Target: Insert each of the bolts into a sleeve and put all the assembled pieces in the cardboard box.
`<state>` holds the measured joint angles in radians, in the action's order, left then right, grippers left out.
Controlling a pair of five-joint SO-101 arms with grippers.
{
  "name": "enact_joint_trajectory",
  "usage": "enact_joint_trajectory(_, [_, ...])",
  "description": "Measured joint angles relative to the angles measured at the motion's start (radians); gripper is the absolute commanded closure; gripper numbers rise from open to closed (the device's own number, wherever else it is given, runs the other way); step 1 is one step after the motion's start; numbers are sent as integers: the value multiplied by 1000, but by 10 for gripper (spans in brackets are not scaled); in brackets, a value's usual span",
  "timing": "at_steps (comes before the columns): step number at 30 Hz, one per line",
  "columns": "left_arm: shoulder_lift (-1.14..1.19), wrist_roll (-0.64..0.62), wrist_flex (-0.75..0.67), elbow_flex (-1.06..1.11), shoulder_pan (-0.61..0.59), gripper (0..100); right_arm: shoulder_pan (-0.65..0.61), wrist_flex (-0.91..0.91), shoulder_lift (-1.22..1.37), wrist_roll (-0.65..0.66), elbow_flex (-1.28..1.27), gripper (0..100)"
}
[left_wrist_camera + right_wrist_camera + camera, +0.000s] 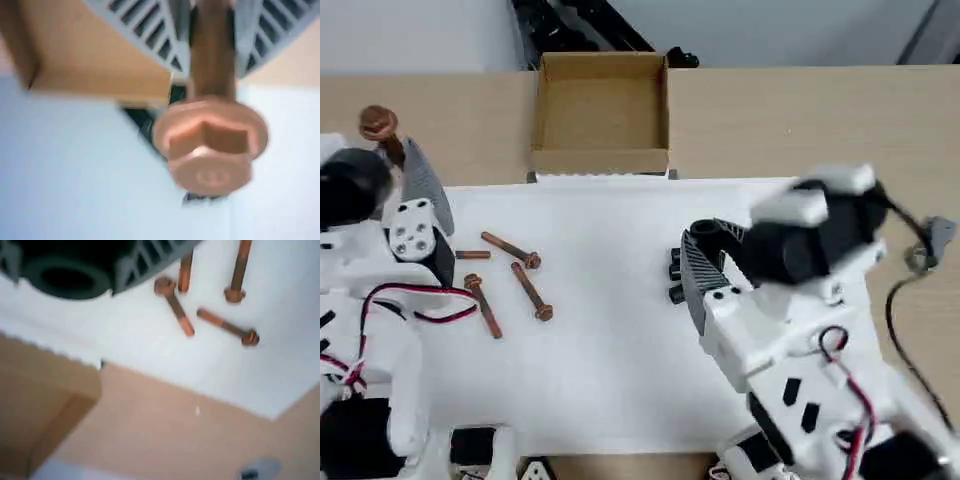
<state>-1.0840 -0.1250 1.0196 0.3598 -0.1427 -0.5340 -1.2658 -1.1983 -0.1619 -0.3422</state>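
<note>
**Bolt and sleeve both gripped**

The left gripper (pixel 392 148) clamps a copper bolt (pixel 210 145) by its shank, held up near the table's left edge. The right gripper (pixel 705 252) holds a black sleeve (pixel 67 275) over the white mat (pixel 610 360). Four loose bolts (pixel 525 288) lie between the arms. The cardboard box (pixel 602 158) sits at the mat's far edge.

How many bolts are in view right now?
5. One bolt in the left gripper; four bolts on the mat, one partly under that arm. Others may be hidden.
</note>
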Motion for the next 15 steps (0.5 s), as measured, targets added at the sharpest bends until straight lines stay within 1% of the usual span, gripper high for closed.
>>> enact_joint_trajectory(4, [0, -21, -21, 0, 64, 994, -3, 338, -157, 0, -367, 988])
enact_joint_trajectory(8, [0, -21, -40, 0, 207, 994, -2, 606, -163, 0, -638, 988])
enact_joint_trajectory(11, [9, -21, -72, 0, 301, 994, -2, 729, -152, 0, -717, 988])
enact_joint_trajectory(15, [80, -28, -83, 0, 394, 994, -17, 827, -130, 0, -750, 988])
